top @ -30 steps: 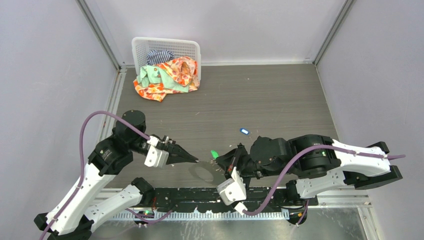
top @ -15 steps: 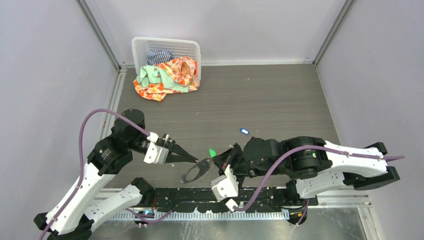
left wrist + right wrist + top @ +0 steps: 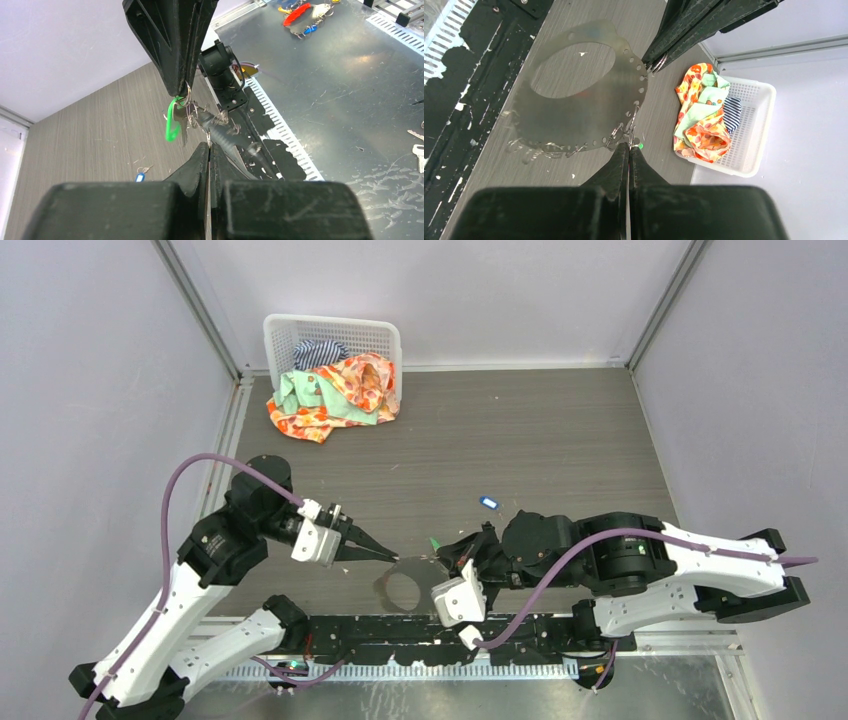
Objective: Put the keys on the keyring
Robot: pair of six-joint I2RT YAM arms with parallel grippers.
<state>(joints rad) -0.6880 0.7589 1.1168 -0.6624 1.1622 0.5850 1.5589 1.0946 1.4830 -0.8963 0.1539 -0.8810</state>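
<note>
Left claw (image 3: 392, 558) and right claw (image 3: 445, 554) pinched tight, tips facing.

Robot lab: walled bench (image 3: 520, 440), alu rails (image 3: 198, 305).

The top camera looks steeply down from above and behind the arm bases, taking in the whole bench (image 3: 560, 440) as far as the basket (image 3: 290, 340) at its far left corner. The left wrist camera sits close behind the left tool (image 3: 208, 147), facing the right tool (image 3: 182, 90). The right wrist camera looks the opposite way, toward the basket. All three views share the keyring (image 3: 589, 120) and green key (image 3: 172, 122) between the tips.
</note>
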